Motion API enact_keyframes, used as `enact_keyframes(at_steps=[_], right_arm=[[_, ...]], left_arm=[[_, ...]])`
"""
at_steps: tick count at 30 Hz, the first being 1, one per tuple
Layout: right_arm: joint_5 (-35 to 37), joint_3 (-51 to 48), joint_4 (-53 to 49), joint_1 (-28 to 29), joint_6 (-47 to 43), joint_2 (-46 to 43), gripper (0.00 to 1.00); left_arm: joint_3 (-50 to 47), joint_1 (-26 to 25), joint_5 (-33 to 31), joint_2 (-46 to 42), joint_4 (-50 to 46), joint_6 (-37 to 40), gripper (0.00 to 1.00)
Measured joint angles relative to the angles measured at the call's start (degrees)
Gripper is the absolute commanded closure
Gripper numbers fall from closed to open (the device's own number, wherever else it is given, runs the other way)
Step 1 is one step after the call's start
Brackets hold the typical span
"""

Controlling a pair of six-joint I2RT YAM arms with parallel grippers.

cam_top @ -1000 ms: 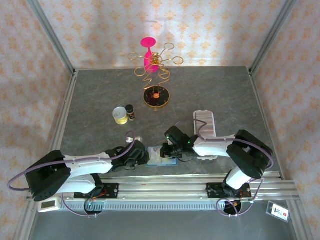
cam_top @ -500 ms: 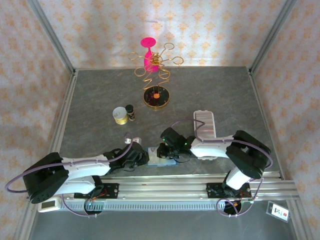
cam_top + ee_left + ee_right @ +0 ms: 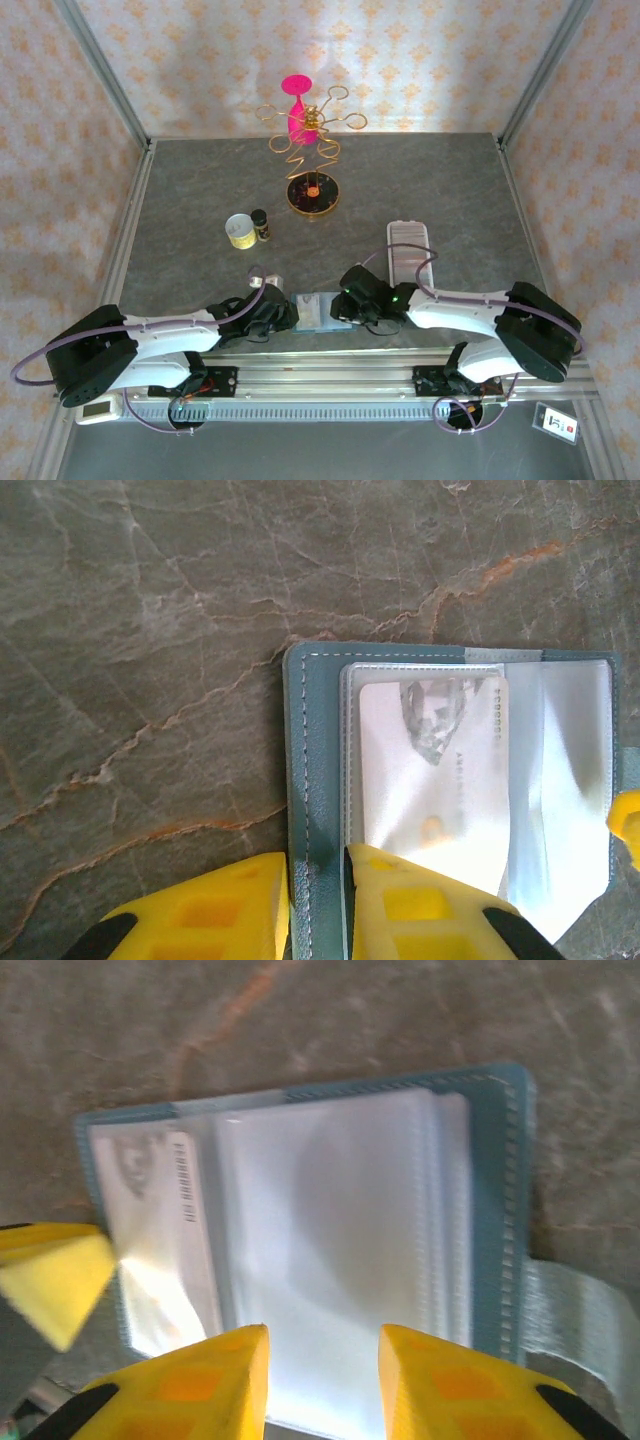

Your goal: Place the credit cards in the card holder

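Our left jaws straddle the edge of the open teal wallet on the tabletop; our right jaws stand apart above its clear sleeves.

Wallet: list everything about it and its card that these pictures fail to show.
- Card, left wrist view: print washed out by glare on its sleeve.
- Wallet, right wrist view: sleeves blurred, contents unclear, near edge cut off by the frame.
- Top view: wallet too small to count cards.
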Motion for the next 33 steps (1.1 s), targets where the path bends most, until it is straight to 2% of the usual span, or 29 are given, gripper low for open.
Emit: enact_keyframes(at_steps=[13, 33], right_arm=[[0.28, 0.92, 2.78, 1.55, 0.63, 3.43, 0.55], [-2.86, 2.51, 15.43, 2.99, 6.01, 7.37, 0.53]], left_arm=[[-0.61, 0.00, 0.02, -0.24, 0.85, -0.04, 0.80], [-2.93, -0.11, -0.02, -0.74, 4.57, -0.55, 0.81]])
